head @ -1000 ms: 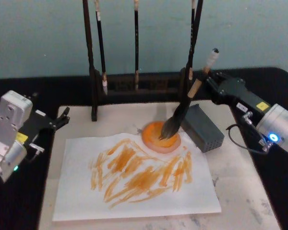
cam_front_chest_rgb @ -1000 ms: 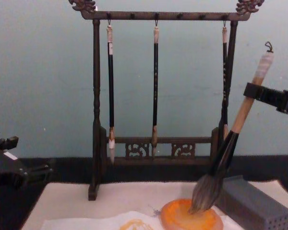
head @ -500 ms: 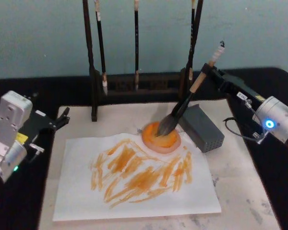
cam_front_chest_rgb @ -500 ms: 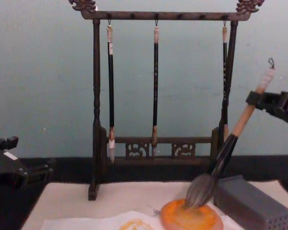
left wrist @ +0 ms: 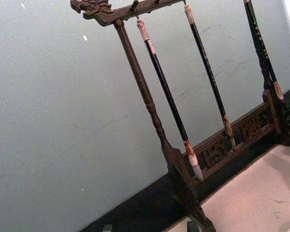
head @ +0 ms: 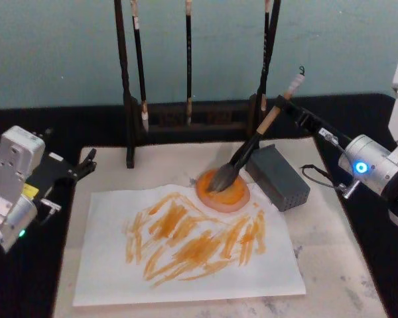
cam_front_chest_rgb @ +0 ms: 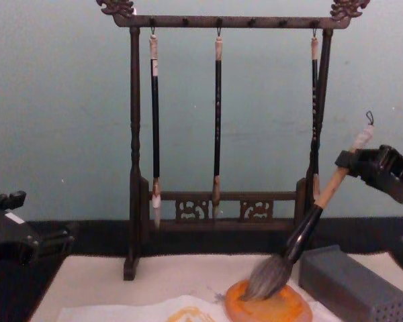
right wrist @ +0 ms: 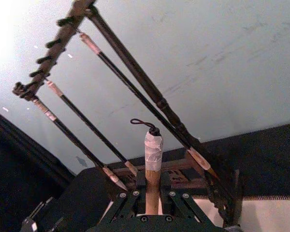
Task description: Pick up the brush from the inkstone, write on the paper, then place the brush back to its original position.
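Observation:
The brush (head: pixel 249 147) leans steeply, its fat dark bristle head resting on the round orange inkstone (head: pixel 224 193). My right gripper (head: pixel 283 104) is shut on the pale handle just below the white wrapped end. From the chest, the brush (cam_front_chest_rgb: pixel 302 231) slants down from that gripper (cam_front_chest_rgb: pixel 346 161) onto the inkstone (cam_front_chest_rgb: pixel 272 307). The right wrist view looks along the handle (right wrist: pixel 152 181) held between the fingers. The paper (head: pixel 186 248), covered in orange strokes, lies in front of the inkstone. My left gripper (head: pixel 86 162) is parked, open, at the mat's left edge.
A dark wooden rack (head: pixel 127 106) with three thin hanging brushes stands behind the mat. A grey dotted block (head: pixel 278 177) sits just right of the inkstone. The beige mat (head: pixel 331 265) has bare room at the right and front.
The brush has tilted lower and its bristle head has slid left across the inkstone. My right gripper moved down with the handle. The left arm stayed put.

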Robot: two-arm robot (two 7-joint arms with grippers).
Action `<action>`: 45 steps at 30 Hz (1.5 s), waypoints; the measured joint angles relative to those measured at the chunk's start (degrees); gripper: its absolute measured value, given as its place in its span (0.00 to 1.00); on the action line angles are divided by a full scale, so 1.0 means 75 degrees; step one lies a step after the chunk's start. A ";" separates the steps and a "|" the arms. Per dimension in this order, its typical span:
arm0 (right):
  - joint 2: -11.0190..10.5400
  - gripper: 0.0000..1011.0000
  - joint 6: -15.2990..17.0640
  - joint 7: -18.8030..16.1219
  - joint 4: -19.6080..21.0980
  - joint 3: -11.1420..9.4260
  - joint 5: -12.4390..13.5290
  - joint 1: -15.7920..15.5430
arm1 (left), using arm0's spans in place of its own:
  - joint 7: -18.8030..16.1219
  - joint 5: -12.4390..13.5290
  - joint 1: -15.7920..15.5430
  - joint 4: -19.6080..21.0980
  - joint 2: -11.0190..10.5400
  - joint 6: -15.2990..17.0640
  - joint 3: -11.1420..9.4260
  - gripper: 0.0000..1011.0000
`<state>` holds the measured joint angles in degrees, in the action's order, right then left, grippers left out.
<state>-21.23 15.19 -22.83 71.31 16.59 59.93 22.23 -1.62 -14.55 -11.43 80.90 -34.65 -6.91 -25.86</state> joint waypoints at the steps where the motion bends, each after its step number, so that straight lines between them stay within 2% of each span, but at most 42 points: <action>1: 0.0019 0.17 0.0022 0.0039 -0.0069 0.0013 0.0045 0.0035 | 0.0000 0.0000 0.0000 0.0000 0.0000 0.0000 0.0000 0.99; 17: 0.0065 0.17 -0.0031 0.0266 -0.0573 0.0220 0.0347 0.0297 | 0.0000 0.0000 0.0000 0.0000 0.0000 0.0000 0.0000 0.99; 45: -0.0104 0.17 -0.0364 0.0504 -0.0728 0.0613 0.0708 0.0374 | 0.0000 0.0000 0.0000 0.0000 0.0000 0.0000 0.0000 0.99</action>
<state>-22.01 12.47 -19.06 65.85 21.19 65.24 25.04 -1.62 -14.55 -11.43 80.90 -34.64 -6.91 -25.86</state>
